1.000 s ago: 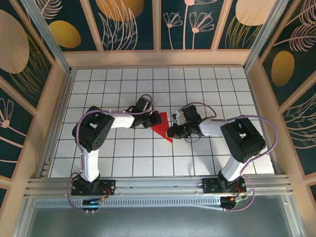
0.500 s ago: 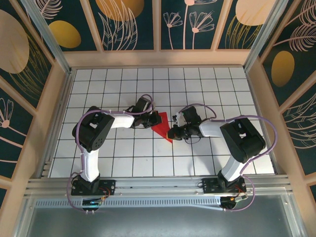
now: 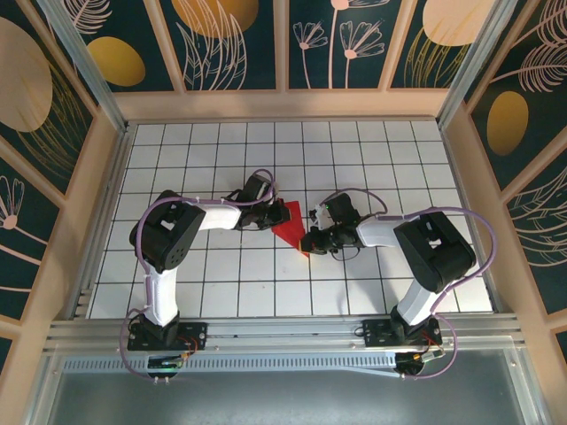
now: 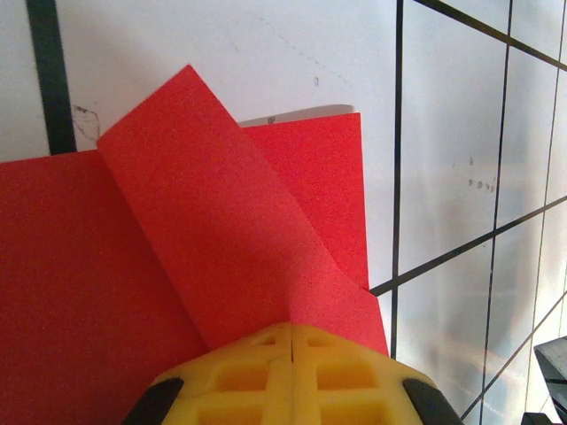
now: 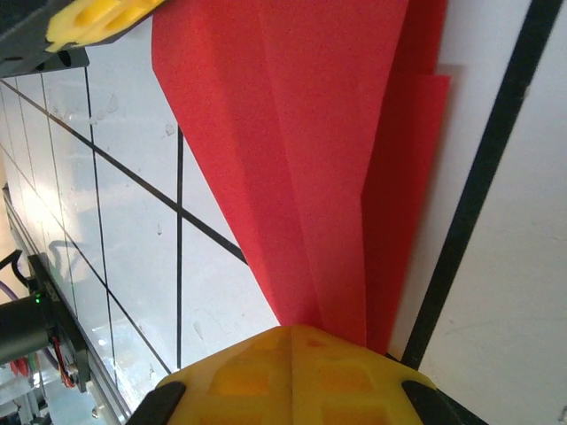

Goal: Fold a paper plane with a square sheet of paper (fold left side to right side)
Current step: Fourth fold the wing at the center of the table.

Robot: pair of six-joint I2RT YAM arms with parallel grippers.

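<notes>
The square sheet of paper (image 3: 287, 227) is folded into a narrow red triangle on the white grid table, with its point toward the near right. In the left wrist view a folded flap lies slanted across the red paper (image 4: 204, 239). My left gripper (image 3: 269, 216) is shut, its yellow fingertips (image 4: 257, 372) pressed together on the wide far-left end of the paper. My right gripper (image 3: 308, 241) is shut too, with its yellow tips (image 5: 292, 341) resting on the narrow end, where the layered red paper (image 5: 310, 159) tapers. The left gripper's yellow pad (image 5: 97, 18) shows at the far end of the sheet.
The white tiled table (image 3: 399, 159) is boxed in by wooden walls (image 3: 283, 104) on three sides. A metal rail (image 3: 283, 332) with both arm bases runs along the near edge. Both arms bend inward toward the middle.
My right gripper has slid slightly nearer, onto the paper's narrow tip. The left arm and the paper have stayed put.
</notes>
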